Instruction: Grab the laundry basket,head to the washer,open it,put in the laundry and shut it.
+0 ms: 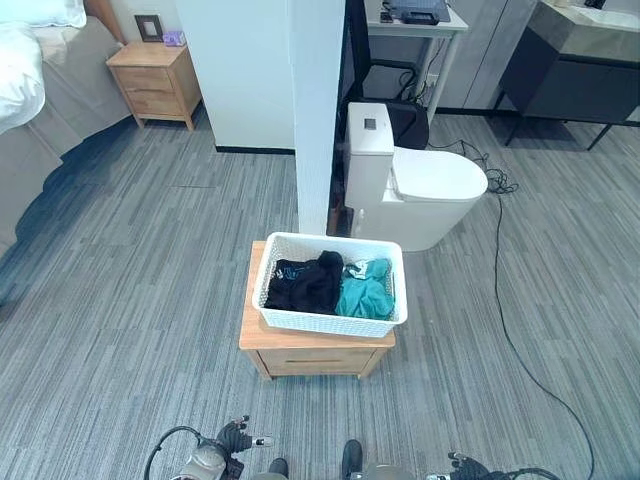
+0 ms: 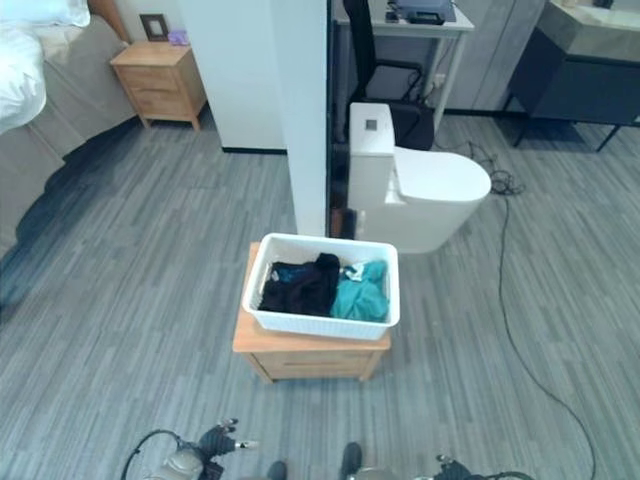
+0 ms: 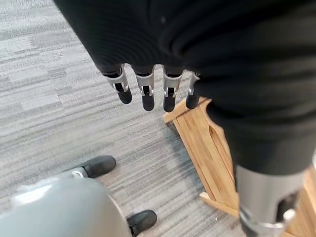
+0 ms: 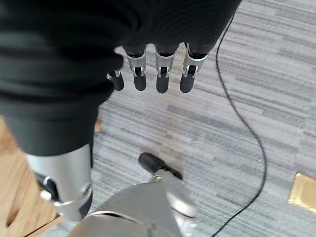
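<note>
A white slatted laundry basket [image 1: 330, 322] stands on a low wooden table [image 1: 315, 358] straight ahead of me. Inside lie black clothes [image 1: 305, 283] on the left and a teal garment [image 1: 365, 292] on the right. My left hand [image 3: 147, 94] hangs low beside the table's corner [image 3: 202, 143], its fingers straight and holding nothing. My right hand [image 4: 162, 76] hangs over the grey floor on the other side of the table, fingers straight too, with nothing in them. Both hands are well short of the basket.
A white toilet [image 1: 430, 195] stands just behind the basket, beside a white pillar [image 1: 315, 110]. A wooden nightstand [image 1: 155, 80] and a bed [image 1: 40, 80] are at the far left. A desk [image 1: 415, 25] and a dark cabinet [image 1: 570, 60] line the back right.
</note>
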Controlling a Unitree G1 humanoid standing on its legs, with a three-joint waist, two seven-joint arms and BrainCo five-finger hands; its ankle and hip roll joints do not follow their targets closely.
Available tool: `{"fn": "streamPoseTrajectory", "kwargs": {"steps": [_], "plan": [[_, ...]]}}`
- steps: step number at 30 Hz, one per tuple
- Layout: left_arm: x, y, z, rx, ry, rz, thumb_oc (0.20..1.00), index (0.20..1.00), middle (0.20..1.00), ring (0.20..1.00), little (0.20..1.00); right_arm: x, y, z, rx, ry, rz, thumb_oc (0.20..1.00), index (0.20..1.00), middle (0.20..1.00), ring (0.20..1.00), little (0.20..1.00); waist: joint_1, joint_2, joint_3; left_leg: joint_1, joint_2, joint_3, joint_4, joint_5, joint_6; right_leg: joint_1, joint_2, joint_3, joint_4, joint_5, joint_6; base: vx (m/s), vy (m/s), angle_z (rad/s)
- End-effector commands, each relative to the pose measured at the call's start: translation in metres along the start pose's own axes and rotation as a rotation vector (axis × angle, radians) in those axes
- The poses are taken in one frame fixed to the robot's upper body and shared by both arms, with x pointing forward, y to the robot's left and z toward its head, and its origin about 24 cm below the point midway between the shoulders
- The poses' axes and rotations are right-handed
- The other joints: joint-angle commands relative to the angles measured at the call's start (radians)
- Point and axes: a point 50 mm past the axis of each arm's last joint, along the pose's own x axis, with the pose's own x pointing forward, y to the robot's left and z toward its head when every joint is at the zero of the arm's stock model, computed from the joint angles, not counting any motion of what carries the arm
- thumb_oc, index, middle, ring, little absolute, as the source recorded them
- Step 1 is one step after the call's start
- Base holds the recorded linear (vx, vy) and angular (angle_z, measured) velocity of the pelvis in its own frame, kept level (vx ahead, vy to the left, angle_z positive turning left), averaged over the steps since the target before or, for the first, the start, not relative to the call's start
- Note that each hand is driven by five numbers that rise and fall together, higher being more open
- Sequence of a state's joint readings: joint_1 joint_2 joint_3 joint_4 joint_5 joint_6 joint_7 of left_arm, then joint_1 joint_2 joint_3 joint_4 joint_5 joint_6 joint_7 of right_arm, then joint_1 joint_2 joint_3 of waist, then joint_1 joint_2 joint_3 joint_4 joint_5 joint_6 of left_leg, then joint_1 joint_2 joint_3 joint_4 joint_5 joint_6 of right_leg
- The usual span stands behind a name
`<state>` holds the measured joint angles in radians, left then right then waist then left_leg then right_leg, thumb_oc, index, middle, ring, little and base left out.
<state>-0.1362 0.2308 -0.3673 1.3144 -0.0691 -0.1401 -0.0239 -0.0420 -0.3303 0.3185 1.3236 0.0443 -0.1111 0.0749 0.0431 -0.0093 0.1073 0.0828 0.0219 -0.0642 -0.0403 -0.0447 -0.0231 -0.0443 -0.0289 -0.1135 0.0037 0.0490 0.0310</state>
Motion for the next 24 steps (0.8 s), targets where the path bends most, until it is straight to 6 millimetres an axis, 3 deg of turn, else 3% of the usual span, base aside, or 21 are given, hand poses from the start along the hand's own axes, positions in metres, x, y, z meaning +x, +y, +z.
{"fn": "streamPoseTrajectory", "kwargs": {"steps": [1, 9, 12, 14, 15, 17, 19, 20, 21, 24], "plan": [[0.002, 0.008, 0.011, -0.01, -0.031, 0.017, 1.0, 1.0, 1.0, 1.0, 1.0, 0.002, -0.003, 0.009, -0.027, -0.017, 0.001, 1.0, 1.0, 1.0, 1.0, 1.0, 0.015, -0.035, -0.001, -0.044, -0.067, -0.004, -0.001, -0.007, 0.062, 0.042, -0.074, 0.059, -0.005, -0.023, 0.109, 0.01, 0.089, -0.09], [0.002, 0.012, 0.013, -0.004, -0.04, 0.038, 1.0, 1.0, 1.0, 1.0, 1.0, 0.002, -0.007, 0.017, 0.051, -0.052, -0.019, 1.0, 1.0, 1.0, 1.0, 1.0, 0.014, -0.041, 0.002, -0.05, -0.091, 0.0, 0.009, -0.022, 0.083, 0.02, -0.098, 0.078, 0.023, -0.012, 0.13, 0.01, 0.1, -0.06], [0.0, 0.031, 0.024, -0.058, -0.121, 0.092, 1.0, 1.0, 1.0, 1.0, 1.0, -0.003, -0.035, 0.032, 0.157, -0.169, -0.099, 1.0, 1.0, 1.0, 1.0, 1.0, -0.007, -0.045, 0.034, -0.046, -0.09, 0.031, 0.018, -0.032, 0.098, -0.047, -0.095, 0.103, 0.142, 0.002, 0.153, -0.02, 0.14, -0.2], [-0.002, 0.037, 0.025, -0.07, -0.139, 0.105, 1.0, 1.0, 1.0, 1.0, 1.0, -0.006, -0.036, 0.052, 0.19, -0.266, -0.102, 1.0, 1.0, 1.0, 1.0, 1.0, -0.005, -0.041, 0.052, -0.041, -0.082, 0.041, 0.023, -0.033, 0.101, -0.084, -0.084, 0.094, 0.207, 0.012, 0.159, 0.01, 0.069, -0.47], [-0.005, 0.04, 0.026, -0.109, -0.175, 0.118, 1.0, 1.0, 1.0, 1.0, 1.0, -0.01, -0.036, 0.054, 0.263, -0.328, -0.103, 1.0, 1.0, 1.0, 1.0, 1.0, -0.018, -0.032, 0.061, -0.035, -0.077, 0.042, 0.027, -0.036, 0.102, -0.115, -0.048, 0.099, 0.239, -0.001, 0.158, 0.06, 0.08, -0.58], [-0.006, 0.043, 0.032, -0.117, -0.202, 0.122, 1.0, 1.0, 1.0, 1.0, 1.0, -0.015, -0.041, 0.05, 0.307, -0.362, -0.142, 1.0, 1.0, 1.0, 1.0, 1.0, -0.042, -0.033, 0.068, -0.029, -0.092, 0.026, 0.029, -0.043, 0.099, -0.14, 0.014, 0.142, 0.167, -0.014, 0.136, 0.1, -0.004, -0.27], [-0.006, 0.044, 0.032, -0.128, -0.205, 0.129, 1.0, 1.0, 1.0, 1.0, 1.0, -0.016, -0.044, 0.051, 0.293, -0.37, -0.153, 1.0, 1.0, 1.0, 1.0, 1.0, -0.043, -0.035, 0.072, -0.021, -0.091, 0.027, 0.03, -0.051, 0.095, -0.159, 0.007, 0.116, 0.121, 0.003, 0.127, 0.08, -0.061, 0.17], [-0.005, 0.041, 0.033, -0.121, -0.201, 0.114, 1.0, 1.0, 1.0, 1.0, 1.0, -0.018, -0.045, 0.05, 0.285, -0.376, -0.152, 1.0, 1.0, 1.0, 1.0, 1.0, -0.047, -0.042, 0.07, -0.028, -0.097, 0.015, 0.052, -0.055, 0.09, -0.128, -0.005, 0.126, 0.094, -0.002, 0.123, 0.11, -0.103, 0.16], [-0.005, 0.041, 0.033, -0.118, -0.198, 0.109, 1.0, 1.0, 1.0, 1.0, 1.0, -0.019, -0.047, 0.045, 0.259, -0.364, -0.155, 1.0, 1.0, 1.0, 1.0, 1.0, -0.054, -0.05, 0.061, -0.028, -0.094, 0.013, 0.046, -0.053, 0.083, -0.102, 0.014, 0.163, 0.062, 0.001, 0.11, 0.1, -0.102, 0.19], [-0.004, 0.039, 0.034, -0.082, -0.2, 0.095, 1.0, 1.0, 1.0, 1.0, 1.0, -0.023, -0.057, 0.048, 0.199, -0.374, -0.176, 1.0, 1.0, 1.0, 1.0, 1.0, -0.053, -0.047, 0.044, -0.021, -0.083, 0.019, 0.037, -0.052, 0.072, -0.075, 0.012, 0.14, 0.025, 0.009, 0.104, 0.1, -0.082, 0.39]]}}
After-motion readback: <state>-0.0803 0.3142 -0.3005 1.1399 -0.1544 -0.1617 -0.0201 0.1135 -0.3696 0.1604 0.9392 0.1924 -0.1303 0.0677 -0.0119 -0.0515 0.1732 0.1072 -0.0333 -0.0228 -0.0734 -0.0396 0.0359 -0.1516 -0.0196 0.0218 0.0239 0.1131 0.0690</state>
